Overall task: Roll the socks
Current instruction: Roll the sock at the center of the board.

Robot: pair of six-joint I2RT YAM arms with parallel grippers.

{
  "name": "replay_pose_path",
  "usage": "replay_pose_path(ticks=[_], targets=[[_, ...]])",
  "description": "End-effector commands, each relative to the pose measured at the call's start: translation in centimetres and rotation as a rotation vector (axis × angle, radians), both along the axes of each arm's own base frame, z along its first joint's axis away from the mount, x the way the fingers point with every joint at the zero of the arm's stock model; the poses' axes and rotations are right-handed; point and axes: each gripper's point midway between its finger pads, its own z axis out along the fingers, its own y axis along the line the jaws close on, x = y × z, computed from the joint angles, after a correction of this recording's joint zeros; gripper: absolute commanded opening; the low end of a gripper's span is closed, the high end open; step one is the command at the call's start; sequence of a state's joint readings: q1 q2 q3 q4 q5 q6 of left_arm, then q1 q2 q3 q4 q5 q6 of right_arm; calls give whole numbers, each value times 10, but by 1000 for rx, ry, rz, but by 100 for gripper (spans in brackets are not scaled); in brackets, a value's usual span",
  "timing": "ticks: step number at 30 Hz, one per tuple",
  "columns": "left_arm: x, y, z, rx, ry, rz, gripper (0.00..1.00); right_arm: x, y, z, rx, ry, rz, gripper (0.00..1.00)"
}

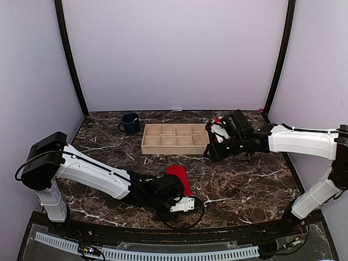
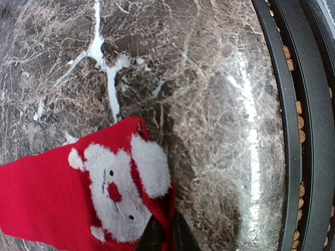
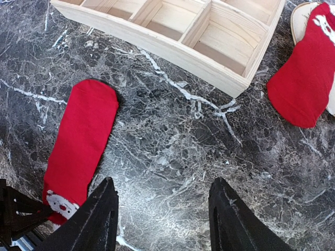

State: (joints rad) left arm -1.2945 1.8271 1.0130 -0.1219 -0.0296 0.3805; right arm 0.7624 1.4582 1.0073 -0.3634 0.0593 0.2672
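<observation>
One red sock [image 1: 179,178] lies flat on the marble, toe toward the tray, and also shows in the right wrist view [image 3: 84,136]. My left gripper [image 1: 185,196] is shut on its near cuff end. In the left wrist view the fingers [image 2: 166,235] pinch the red edge beside the white Santa print [image 2: 118,193]. The second red sock [image 3: 306,78] lies draped partly over a tan plate [image 3: 299,18] right of the tray; only a red bit of it [image 1: 217,120] shows behind my right arm. My right gripper [image 3: 165,209] is open and empty above bare marble between the two socks [image 1: 211,148].
A wooden compartment tray [image 1: 175,148] stands at the middle back; its near wall [image 3: 157,47] is just beyond my right gripper. A dark blue mug [image 1: 130,123] stands left of the tray. The table's black front rim [image 2: 293,130] runs close to my left gripper.
</observation>
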Motion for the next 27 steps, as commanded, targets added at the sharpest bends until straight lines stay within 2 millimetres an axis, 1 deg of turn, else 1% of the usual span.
replay_pose_path(ticks=[1, 5, 10, 11, 14, 19, 22, 27], targets=[[-3, 2, 4, 15, 14, 14, 7, 3, 1, 10, 39, -20, -6, 55], [-5, 3, 8, 5, 42, 43, 7, 3, 3, 10, 50, -12, 0, 55], [-7, 3, 12, 8, 95, 70, 2, 1, 8, 11, 61, -2, 15, 55], [-5, 4, 13, 13, 118, 87, 0, 1, 8, 11, 63, 1, 17, 55], [1, 6, 16, 15, 218, 133, 0, 0, 9, 11, 71, 1, 23, 55], [13, 11, 21, 4, 359, 196, 0, -8, 6, 3, 76, 9, 34, 55], [12, 17, 14, 51, 438, 206, 0, -15, 3, -3, 76, 13, 44, 55], [0, 24, -2, 122, 598, 202, 0, -33, 8, -7, 78, 12, 79, 55]])
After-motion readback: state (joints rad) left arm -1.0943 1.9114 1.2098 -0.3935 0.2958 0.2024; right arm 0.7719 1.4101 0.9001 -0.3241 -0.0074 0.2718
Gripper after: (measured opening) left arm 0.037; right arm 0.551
